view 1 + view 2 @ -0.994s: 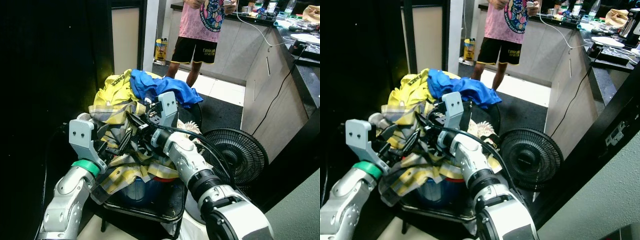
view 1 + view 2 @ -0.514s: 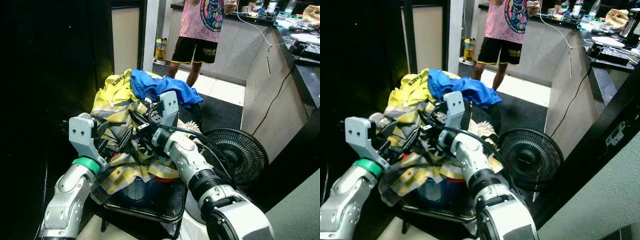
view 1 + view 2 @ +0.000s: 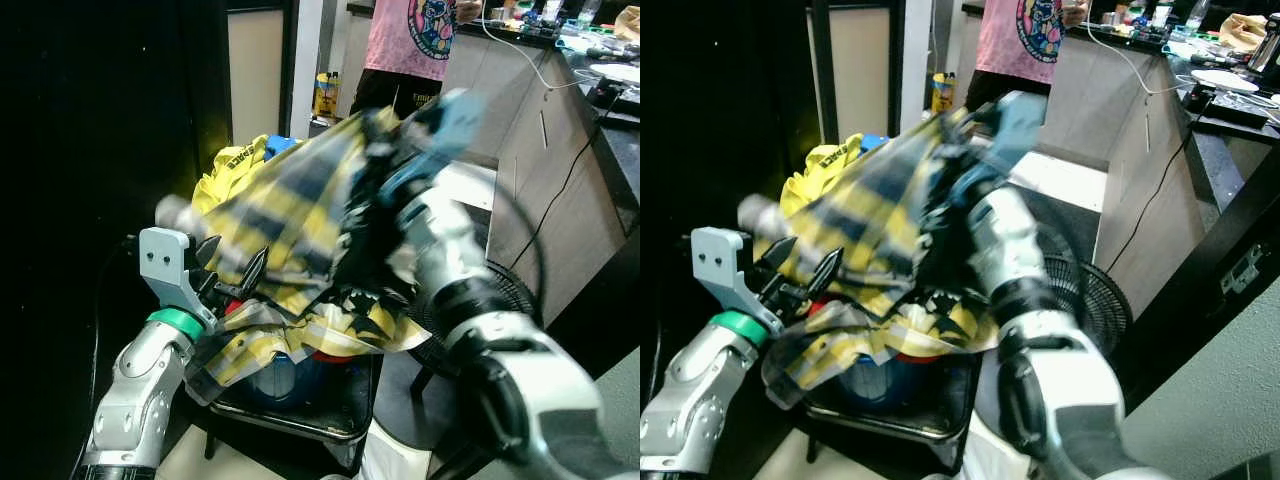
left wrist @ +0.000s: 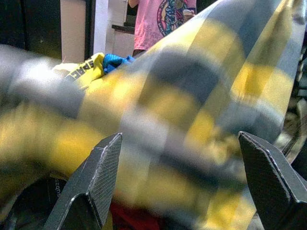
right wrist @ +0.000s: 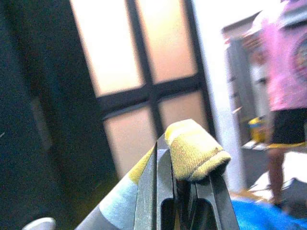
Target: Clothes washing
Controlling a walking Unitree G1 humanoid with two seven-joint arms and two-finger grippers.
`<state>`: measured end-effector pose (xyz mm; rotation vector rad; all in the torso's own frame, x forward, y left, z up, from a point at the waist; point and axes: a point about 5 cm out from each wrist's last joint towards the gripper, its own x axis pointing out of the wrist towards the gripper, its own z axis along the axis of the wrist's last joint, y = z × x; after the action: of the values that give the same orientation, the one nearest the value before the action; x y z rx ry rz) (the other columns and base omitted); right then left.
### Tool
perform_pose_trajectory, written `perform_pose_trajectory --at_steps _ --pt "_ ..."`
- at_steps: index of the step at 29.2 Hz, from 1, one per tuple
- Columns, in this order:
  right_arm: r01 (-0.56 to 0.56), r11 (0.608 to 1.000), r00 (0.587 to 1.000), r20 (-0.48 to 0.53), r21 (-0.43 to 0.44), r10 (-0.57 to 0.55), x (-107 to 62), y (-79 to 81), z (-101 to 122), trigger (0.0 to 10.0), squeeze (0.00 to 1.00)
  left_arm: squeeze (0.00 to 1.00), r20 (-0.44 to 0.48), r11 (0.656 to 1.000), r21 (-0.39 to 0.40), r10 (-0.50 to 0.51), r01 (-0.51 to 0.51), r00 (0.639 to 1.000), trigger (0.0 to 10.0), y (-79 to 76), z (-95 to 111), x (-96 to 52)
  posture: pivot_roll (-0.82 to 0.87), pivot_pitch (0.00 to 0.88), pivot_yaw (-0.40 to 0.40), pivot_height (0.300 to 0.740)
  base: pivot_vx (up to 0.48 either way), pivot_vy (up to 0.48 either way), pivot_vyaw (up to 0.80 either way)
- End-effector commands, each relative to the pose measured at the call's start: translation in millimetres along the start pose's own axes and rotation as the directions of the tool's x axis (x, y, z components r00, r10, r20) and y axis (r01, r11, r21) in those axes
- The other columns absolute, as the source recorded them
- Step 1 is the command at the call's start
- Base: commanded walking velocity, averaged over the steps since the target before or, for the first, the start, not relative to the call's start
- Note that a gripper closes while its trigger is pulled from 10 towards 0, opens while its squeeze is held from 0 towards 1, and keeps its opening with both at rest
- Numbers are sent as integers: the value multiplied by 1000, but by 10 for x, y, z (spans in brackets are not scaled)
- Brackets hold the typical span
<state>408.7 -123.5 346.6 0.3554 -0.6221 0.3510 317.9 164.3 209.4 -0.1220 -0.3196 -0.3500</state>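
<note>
A yellow and grey plaid shirt (image 3: pixel 290 215) is stretched up from a heap of clothes on a blue basket (image 3: pixel 280 378). My right gripper (image 5: pixel 184 165) is shut on a fold of that shirt, and its raised arm (image 3: pixel 440 250) is blurred by motion. My left gripper (image 3: pixel 230 265) stands open, low at the left of the heap, with the plaid cloth just beyond its fingers (image 4: pixel 98 177). A yellow shirt with black lettering (image 3: pixel 235 165) and a bit of blue garment (image 3: pixel 280 145) lie at the back of the heap.
The basket rests on a black stand (image 3: pixel 300 415). A black floor fan (image 3: pixel 1105 300) stands to the right behind my right arm. A person in a pink shirt (image 3: pixel 415 30) is by the counter (image 3: pixel 520 110) ahead. Dark glass panels close the left side.
My right gripper has swung up and to the right, pulling the plaid shirt out of the heap and spreading it in the air. The left gripper has stayed low beside the heap.
</note>
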Motion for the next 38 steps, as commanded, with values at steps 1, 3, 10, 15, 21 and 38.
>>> perform_pose_trajectory --at_steps 1,3,10,15,21,38 --pt "43 999 993 112 -21 -40 63 -78 267 0 0 0 1 1000 -10 -15 15 1000 10000 -33 -20 13 -33 31 -13 740 0 0 0" --pt "83 996 985 159 -46 -75 76 -181 428 0 0 0 3 1000 -10 -15 15 1000 10000 -33 -19 14 -33 28 -13 740 0 0 0" --pt "141 988 969 213 -69 -123 79 -311 618 0 0 0 5 1000 -9 -19 19 1000 10000 -32 -21 20 -34 18 -8 740 0 0 0" --pt "152 984 955 270 -96 -121 127 -342 844 0 0 0 6 1000 -8 -22 22 1000 10000 -34 -19 34 -34 18 -8 740 0 0 0" --pt "212 969 801 591 -129 -97 163 -364 2005 0 0 0 8 1000 -5 -20 20 1000 10000 -20 -21 33 -33 11 -11 740 0 0 0" --pt "264 954 608 793 -142 -50 -73 -376 2893 0 0 0 18 1000 1 -14 14 1000 10000 25 3 50 -25 15 2 740 0 0 0"
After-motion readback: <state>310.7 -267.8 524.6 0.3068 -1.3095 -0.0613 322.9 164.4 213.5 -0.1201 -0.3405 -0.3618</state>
